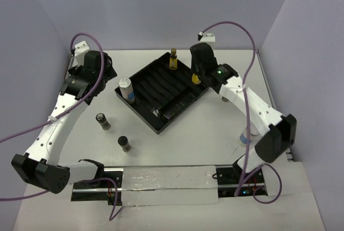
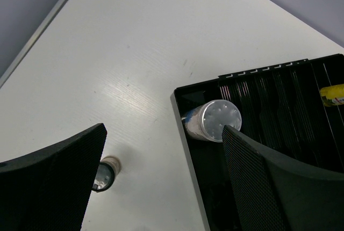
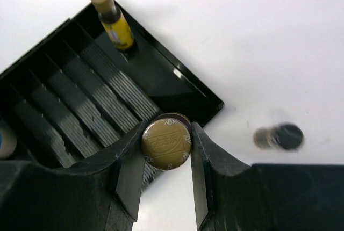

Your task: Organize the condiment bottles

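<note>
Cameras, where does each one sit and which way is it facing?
Top external: above and behind the arms, facing down at the table and tray; the left arm and right arm show.
Left wrist: on the left arm, facing down past the open left gripper at the white-lidded bottle at the tray's corner.
Right wrist: on the right arm, facing down at the right gripper, shut on an amber bottle.
Shared: top and right wrist both show a second amber bottle standing in the tray's far corner.

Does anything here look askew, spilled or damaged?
Only the black tray looks askew: it sits diagonally to the edges of the table. I see no spill and no damage.
</note>
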